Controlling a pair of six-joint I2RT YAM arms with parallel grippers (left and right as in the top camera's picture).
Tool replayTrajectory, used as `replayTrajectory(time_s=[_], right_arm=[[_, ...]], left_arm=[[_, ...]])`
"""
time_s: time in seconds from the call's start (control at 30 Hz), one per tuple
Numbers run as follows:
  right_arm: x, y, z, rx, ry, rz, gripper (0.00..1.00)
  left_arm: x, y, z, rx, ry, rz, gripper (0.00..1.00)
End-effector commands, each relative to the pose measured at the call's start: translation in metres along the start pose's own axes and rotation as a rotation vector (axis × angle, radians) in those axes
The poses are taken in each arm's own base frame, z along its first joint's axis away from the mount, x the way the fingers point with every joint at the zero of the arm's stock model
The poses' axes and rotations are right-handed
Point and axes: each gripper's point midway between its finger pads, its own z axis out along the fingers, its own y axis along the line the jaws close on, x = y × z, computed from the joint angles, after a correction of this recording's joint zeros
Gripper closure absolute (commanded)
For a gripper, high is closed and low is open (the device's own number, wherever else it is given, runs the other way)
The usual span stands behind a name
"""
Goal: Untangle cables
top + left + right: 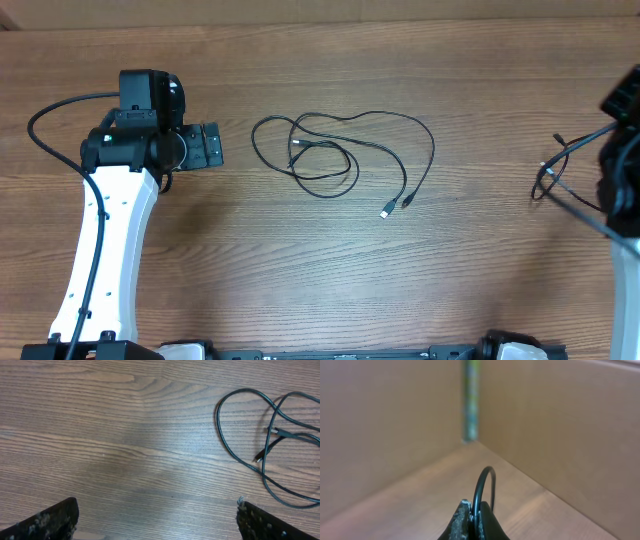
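Note:
Thin black cables (340,150) lie in loose overlapping loops at the table's middle, with two plug ends (396,206) at the lower right. They also show in the left wrist view (240,455), at the right. My left gripper (207,146) is open and empty, just left of the loops and apart from them; its fingers (157,522) frame bare wood. My right gripper (475,512) is shut on a thin black cable loop (485,477) and held up off the table. Overhead, a cable piece with a plug (552,172) hangs by the right arm (622,170).
The wooden table (320,280) fills the view. Brown walls meet at a corner with a green strip (471,400) ahead of the right gripper. The arm bases stand at the front edge (100,345).

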Motion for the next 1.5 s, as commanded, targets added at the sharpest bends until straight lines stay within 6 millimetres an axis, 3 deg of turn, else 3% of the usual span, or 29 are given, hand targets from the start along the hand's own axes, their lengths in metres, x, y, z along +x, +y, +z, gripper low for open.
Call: replayTrajectory(time_s=[0.0,0.13,0.37,0.57,0.83,1.27,1.47], right_arm=[[0.000,-0.031,0.015,0.074,0.030,0.049,0.96],[0.019,-0.068,0.037,0.164,0.113,0.166,0.96],[0.044,-0.131,0.056,0.272,0.199,0.390,0.96],[0.052,-0.177,0.056,0.284,0.226,0.500,0.96],[0.062,-0.248,0.040,0.351,0.208,0.680,0.96],[0.070,-0.313,0.011,0.446,0.136,0.858,0.96],[0.071,-0.316,0.010,0.457,0.133,0.864,0.96]], left_arm=[[-0.001,0.002,-0.005,0.005,-0.015,0.005,0.00],[-0.001,0.002,-0.005,0.005,-0.015,0.006,0.01],[-0.001,0.002,-0.005,0.005,-0.015,0.006,0.00],[-0.001,0.002,-0.005,0.005,-0.015,0.006,0.00],[-0.001,0.002,-0.005,0.005,-0.015,0.006,0.00],[-0.001,0.002,-0.005,0.005,-0.015,0.006,0.00],[-0.001,0.002,-0.005,0.005,-0.015,0.006,0.01]])
